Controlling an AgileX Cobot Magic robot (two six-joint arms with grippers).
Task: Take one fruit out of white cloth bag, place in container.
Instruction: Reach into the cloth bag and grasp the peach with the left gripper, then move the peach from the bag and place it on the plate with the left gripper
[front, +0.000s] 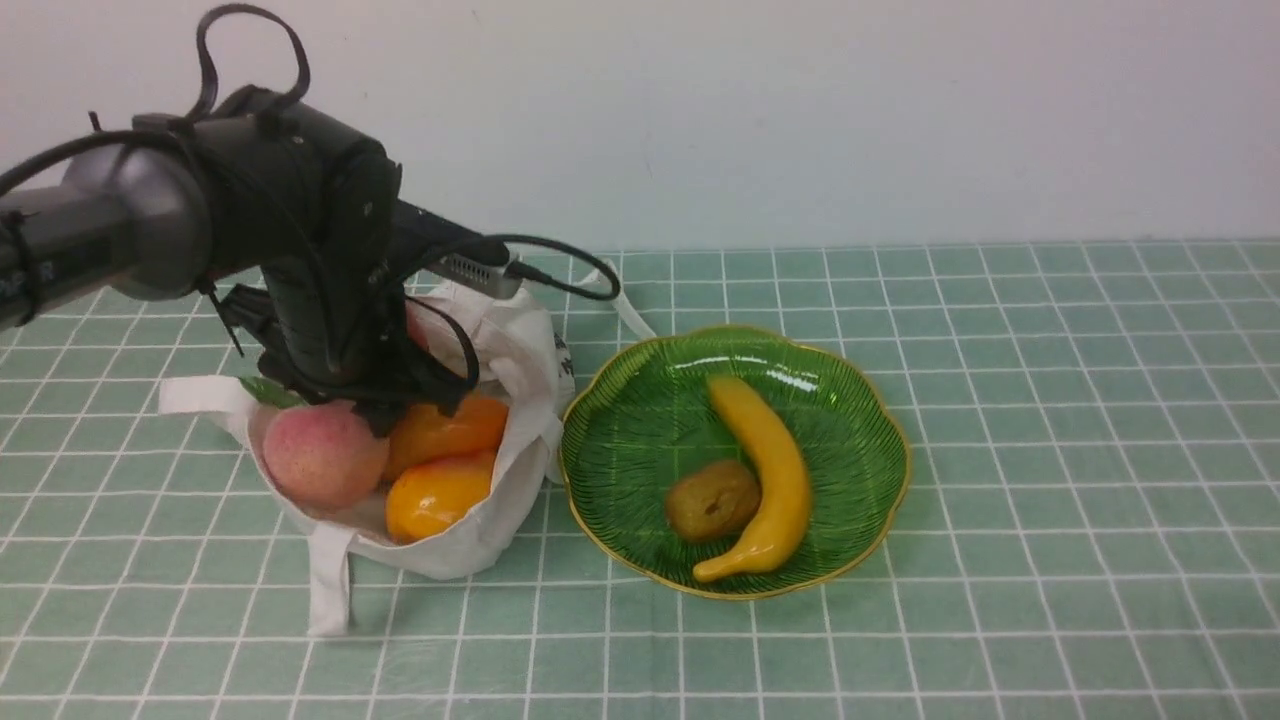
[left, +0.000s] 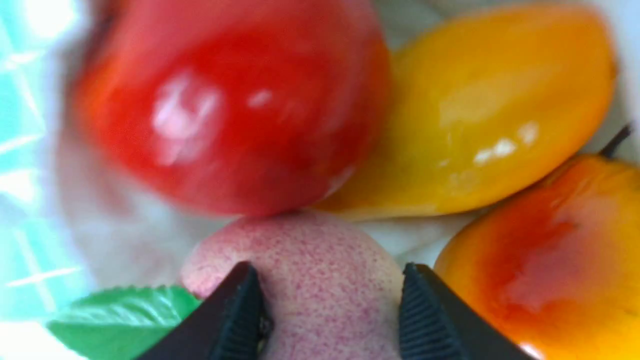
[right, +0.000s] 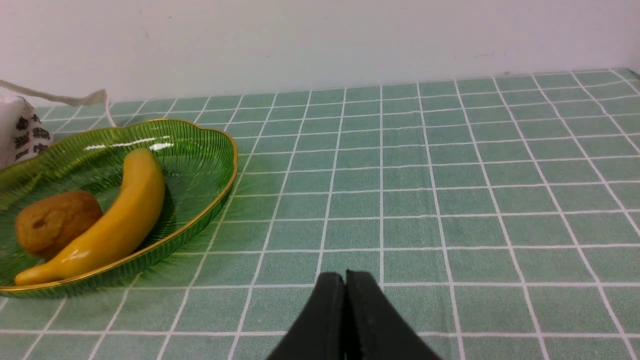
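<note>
Front view. The bag (front: 470, 545) sits slumped on the green tiled surface (front: 1050, 500), at 9 o'clock of the dish (front: 640, 420) and nearly touching its rim. The bag's mouth gapes open. Inside: the peach (front: 322, 455) at the 9 o'clock side and two mangoes (front: 450, 430) at the 3 o'clock side, one above the other. A green leaf (front: 268, 392) pokes out at 11 o'clock of the peach. The left hand (front: 375, 410) reaches down into the bag mouth, right over the peach. The dish holds a banana (front: 770, 470) and a brown fruit (front: 712, 500), which touches the banana at 9 o'clock of it.

Left wrist view. Two black fingers (left: 235, 315) straddle the peach (left: 320, 280), one pressed to each flank: a medium-wide grip, holding it. The peach is in sharp focus; the red apple (left: 235, 105) behind it is blurred. The apple touches the peach. Both mangoes lie close by, over white cloth.

Right wrist view. The right hand (right: 345, 320) has its fingers pressed together with nothing between them, low over bare surface. The dish, banana and brown fruit show off to one side, with a corner of the bag behind.
</note>
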